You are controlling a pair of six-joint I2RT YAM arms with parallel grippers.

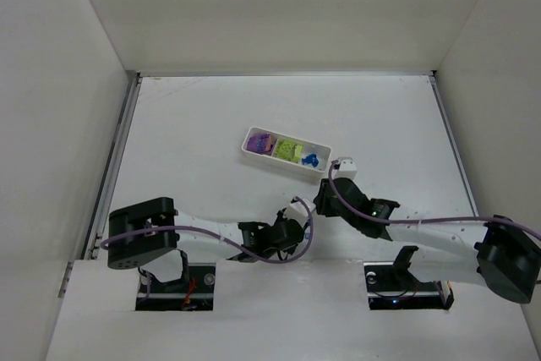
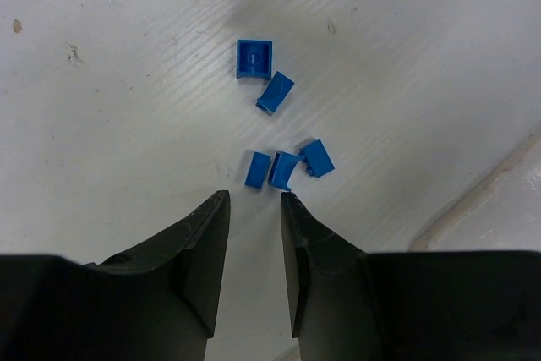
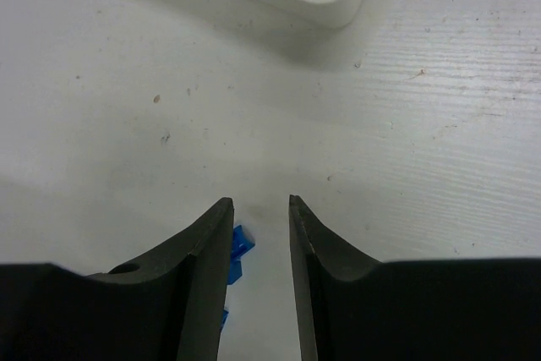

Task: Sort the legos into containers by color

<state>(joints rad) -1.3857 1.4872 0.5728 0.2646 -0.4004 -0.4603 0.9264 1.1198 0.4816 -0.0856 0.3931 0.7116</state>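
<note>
White table (image 1: pixel 194 124) | 5 loose blue legos (image 2: pixel 254 58) | 1 tray (image 1: pixel 247 146), 3 compartments | left hand (image 2: pixel 254 200), right hand (image 3: pixel 260 202): released, empty

We are working in a lab test cell. Plain white panels (image 1: pixel 51 82) are enclosing our scuffed white counter (image 1: pixel 203 112).

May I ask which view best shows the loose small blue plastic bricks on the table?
The left wrist view: all five small blue plastic bricks lie unobstructed ahead of the left tool. The right wrist view catches a couple partly behind the right tool; the top view shows only a bit of blue beside the left tool.
</note>
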